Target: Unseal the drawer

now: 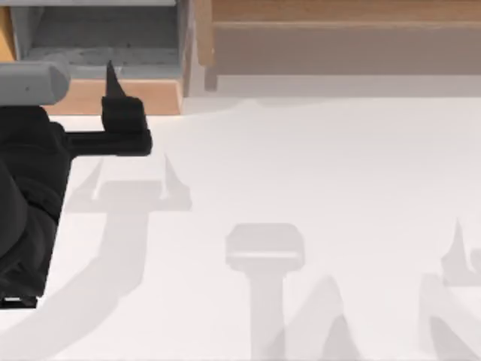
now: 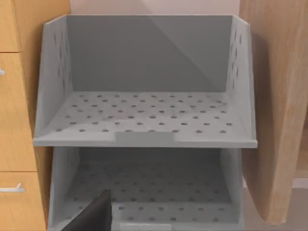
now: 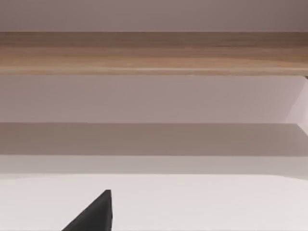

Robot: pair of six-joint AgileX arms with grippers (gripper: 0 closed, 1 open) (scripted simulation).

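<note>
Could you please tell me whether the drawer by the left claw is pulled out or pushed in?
Pushed in. From the left wrist, the drawer shows its tan front flush with the cabinet, by the left claw.

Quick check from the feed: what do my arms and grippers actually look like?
The left arm is matte black with a pale grey cylindrical segment. The left gripper has a blocky black body and dark, pointed, tapering fingers. A similar black pointed fingertip appears in the right wrist view.

Drawer (image 1: 105,96): tan front; grey perforated rack walls (image 2: 144,115); black left tool (image 1: 113,79).
</note>
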